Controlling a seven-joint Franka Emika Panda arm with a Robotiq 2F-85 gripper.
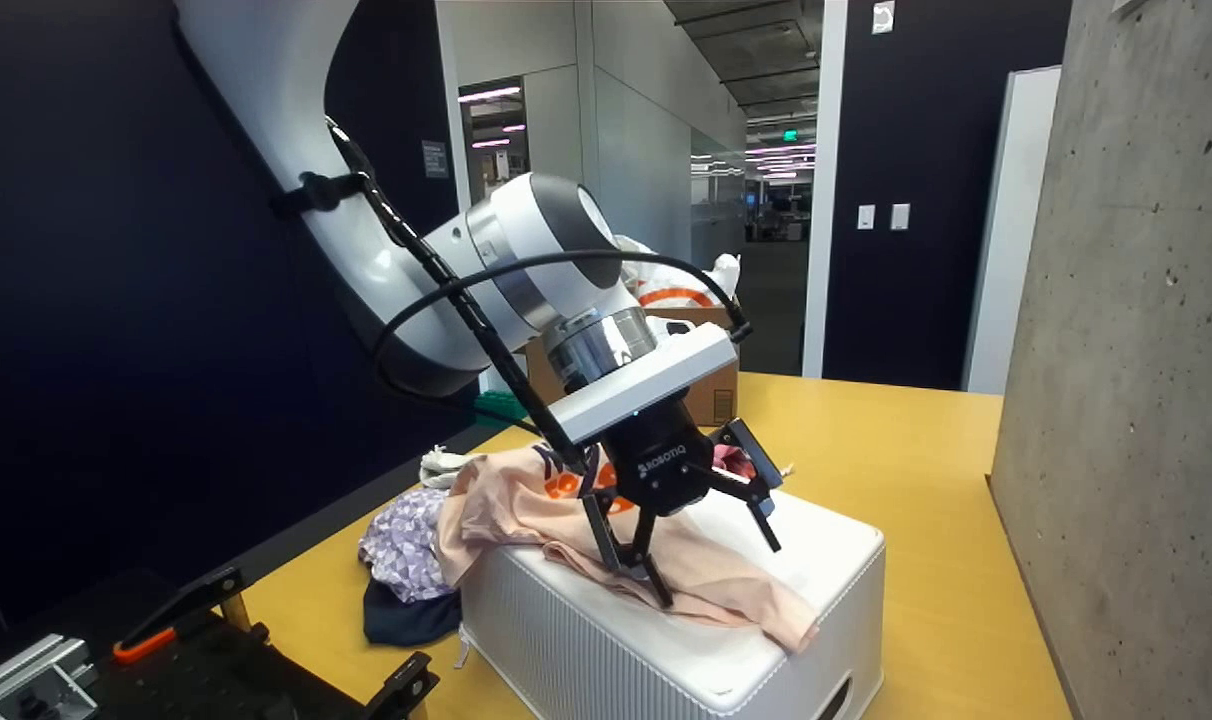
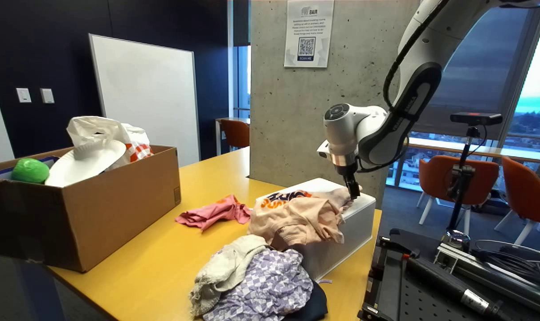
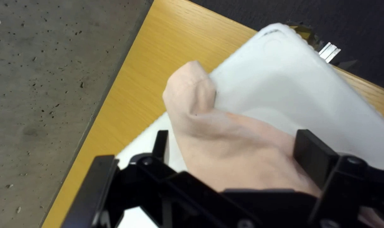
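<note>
I find the peach fabric shirt [image 2: 292, 218] draped over the white ribbed box [image 1: 586, 660]; my black metal gripper [image 1: 721, 577] straddles the shirt, fingers [image 3: 314, 158] apart; grasp, I judge, outstanding.

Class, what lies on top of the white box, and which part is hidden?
Beneath the open gripper, a crumpled peach shirt lies across the white box, draping over its edges. The box's top beneath the shirt is covered and cannot be seen.
</note>
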